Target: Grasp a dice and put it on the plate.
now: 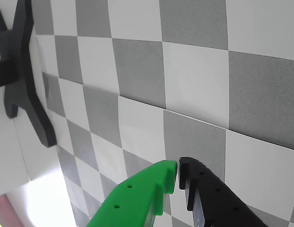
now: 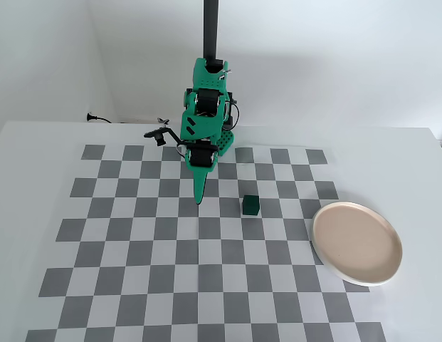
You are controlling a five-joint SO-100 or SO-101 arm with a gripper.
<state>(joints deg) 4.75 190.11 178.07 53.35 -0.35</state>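
The gripper (image 1: 178,171) was found clenched and empty over the checkerboard (image 1: 194,85). The dice (image 2: 250,206) and plate (image 2: 357,243) were recorded only in the fixed view.

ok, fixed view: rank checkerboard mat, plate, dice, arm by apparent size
1. Checkerboard mat, largest by far.
2. Arm and plate: about alike in area, and the arm stands farther from the camera, so no ranking.
3. Dice, smallest, about one square.

A white table (image 2: 35,142) is covered by a checkerboard mat (image 2: 135,285), on which the dice (image 2: 250,206), just right of the gripper (image 2: 200,200) in the fixed view, and the plate (image 2: 356,243), well beyond, are set.
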